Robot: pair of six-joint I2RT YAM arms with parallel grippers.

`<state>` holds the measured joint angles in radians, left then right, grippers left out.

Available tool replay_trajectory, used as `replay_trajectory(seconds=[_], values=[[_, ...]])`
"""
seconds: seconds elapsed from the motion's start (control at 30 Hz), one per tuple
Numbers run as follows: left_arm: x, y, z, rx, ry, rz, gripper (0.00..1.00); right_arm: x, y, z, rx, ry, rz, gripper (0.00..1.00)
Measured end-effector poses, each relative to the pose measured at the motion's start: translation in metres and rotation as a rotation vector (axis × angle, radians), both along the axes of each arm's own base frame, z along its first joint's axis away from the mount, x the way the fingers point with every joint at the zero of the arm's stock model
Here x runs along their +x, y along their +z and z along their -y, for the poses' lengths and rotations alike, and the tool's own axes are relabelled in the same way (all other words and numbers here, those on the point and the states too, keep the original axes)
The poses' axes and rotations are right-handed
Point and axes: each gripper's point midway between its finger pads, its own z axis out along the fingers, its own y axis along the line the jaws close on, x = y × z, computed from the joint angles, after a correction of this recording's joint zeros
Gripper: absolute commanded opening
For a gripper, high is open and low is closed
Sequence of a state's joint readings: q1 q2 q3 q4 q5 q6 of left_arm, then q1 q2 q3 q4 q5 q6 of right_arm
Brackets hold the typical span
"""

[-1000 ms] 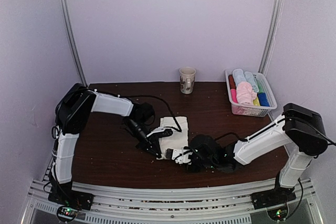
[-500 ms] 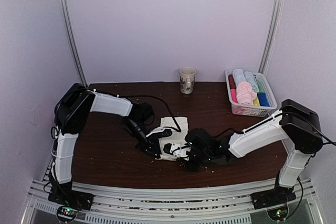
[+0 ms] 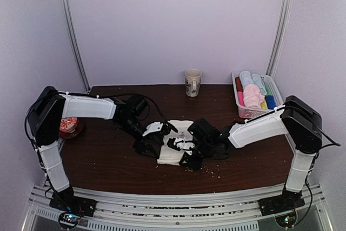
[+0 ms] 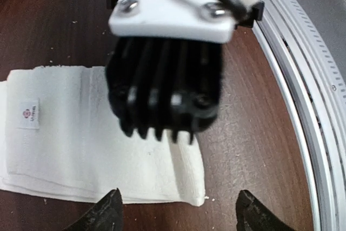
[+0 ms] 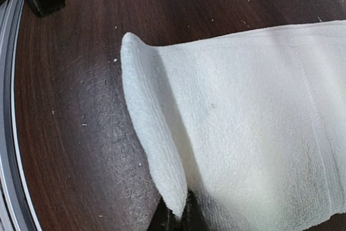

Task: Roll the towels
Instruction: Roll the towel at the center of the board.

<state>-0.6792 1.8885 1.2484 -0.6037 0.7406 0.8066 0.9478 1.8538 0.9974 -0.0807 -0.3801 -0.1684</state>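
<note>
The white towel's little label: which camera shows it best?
The left wrist view: the label lies flat and uncovered on the towel. The right wrist view shows only plain cloth, pinched by the right gripper; from above it is too small.

My right arm hangs blurred mid-frame in the left wrist view, covering part of the cream towel — its label is printed too small to read. My left fingertips are cropped by the bottom edge — my right fingers likewise.
</note>
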Motion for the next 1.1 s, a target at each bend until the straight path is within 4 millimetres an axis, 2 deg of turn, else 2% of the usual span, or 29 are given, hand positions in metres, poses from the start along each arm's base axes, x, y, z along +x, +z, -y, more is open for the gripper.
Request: replay_trajectory(seconds=[0.13,0.27,0.33,0.5,0.63,0.87,0.97,1.1], values=[[0.002,0.004,-0.011,-0.033,0.031,0.152,0.69,0.003,0.000,-0.003,0.016,-0.012,-0.097,0.00],[-0.003,-0.008,-0.023,-0.057,0.033,0.330,0.64,0.007,-0.001,-0.006,0.049,-0.029,-0.208,0.00],[-0.012,-0.015,-0.026,-0.059,0.012,0.406,0.62,0.009,-0.002,-0.005,0.074,-0.041,-0.272,0.00],[-0.037,-0.022,-0.017,-0.099,-0.079,0.619,0.60,0.012,-0.003,0.000,0.136,-0.066,-0.423,0.00],[-0.036,-0.020,-0.013,-0.123,-0.086,0.771,0.59,0.016,-0.004,0.004,0.166,-0.079,-0.513,0.00],[-0.033,-0.017,-0.007,-0.145,-0.084,0.979,0.49,0.017,-0.004,0.005,0.171,-0.079,-0.588,0.00],[-0.031,-0.018,-0.005,-0.142,-0.090,1.038,0.44,0.017,-0.004,0.006,0.169,-0.082,-0.593,0.00],[-0.032,-0.024,-0.004,-0.132,-0.119,1.089,0.43,0.018,-0.004,0.008,0.171,-0.085,-0.600,0.00]])
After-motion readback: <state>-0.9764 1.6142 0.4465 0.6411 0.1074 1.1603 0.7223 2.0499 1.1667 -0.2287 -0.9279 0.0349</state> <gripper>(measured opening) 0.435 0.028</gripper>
